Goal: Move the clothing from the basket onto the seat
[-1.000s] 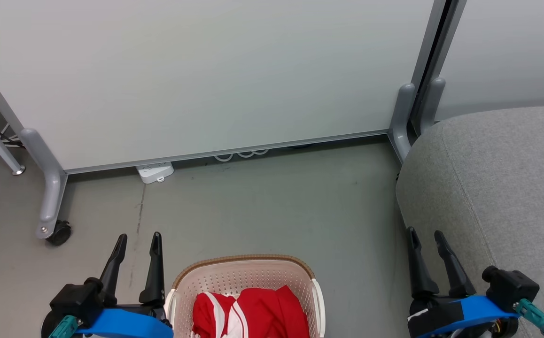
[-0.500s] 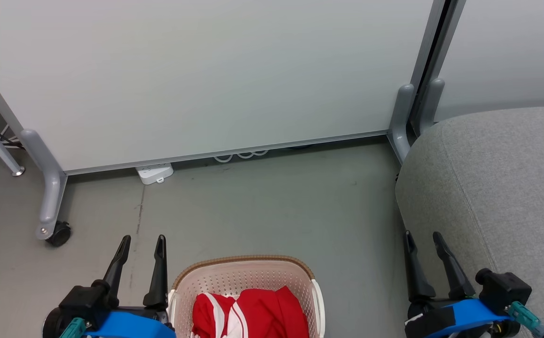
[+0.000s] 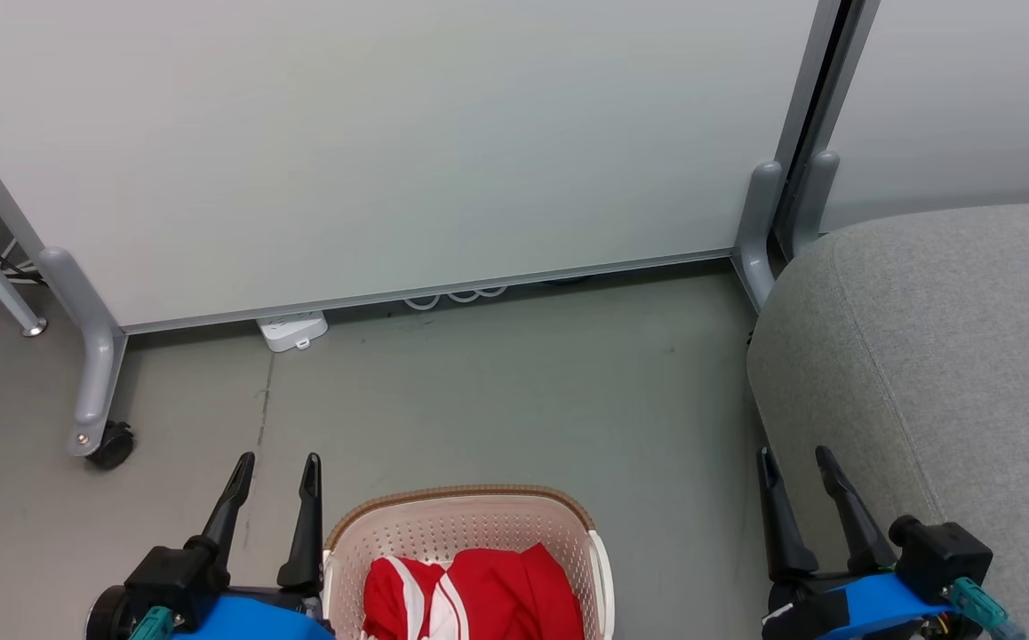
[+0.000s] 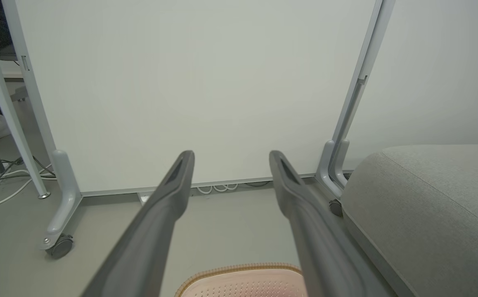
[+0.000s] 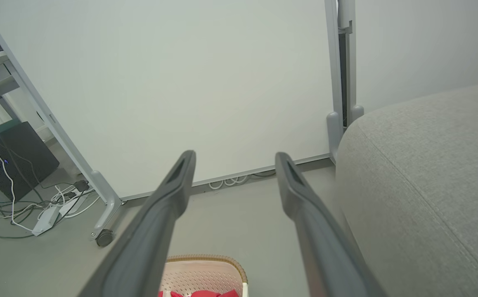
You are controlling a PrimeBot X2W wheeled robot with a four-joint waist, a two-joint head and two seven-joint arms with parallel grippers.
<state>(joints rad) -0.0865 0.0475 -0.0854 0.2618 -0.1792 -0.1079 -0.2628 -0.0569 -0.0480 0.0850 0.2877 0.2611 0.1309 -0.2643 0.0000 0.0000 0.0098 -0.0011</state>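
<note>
The red clothing (image 3: 470, 596) with white stripes lies bunched inside the cream perforated basket (image 3: 466, 505) at the bottom middle of the head view. A sliver of the clothing (image 5: 199, 293) and the basket (image 5: 206, 268) show low in the right wrist view, and the basket rim (image 4: 239, 274) in the left wrist view. The grey seat (image 3: 950, 356) fills the right side. My left gripper (image 3: 279, 462) stands open just left of the basket. My right gripper (image 3: 794, 458) stands open beside the seat's front left edge. Nothing sits between either pair of fingers.
A white partition panel (image 3: 390, 133) on grey wheeled feet (image 3: 92, 391) stands behind the bare floor. A white power strip (image 3: 292, 327) and cables lie at its base. More cables (image 5: 36, 206) and a dark box (image 5: 12, 156) sit at the far left.
Both grippers have drawn back toward the bottom of the head view, the left one also drifting slightly right. The clothing and basket have stayed put.
</note>
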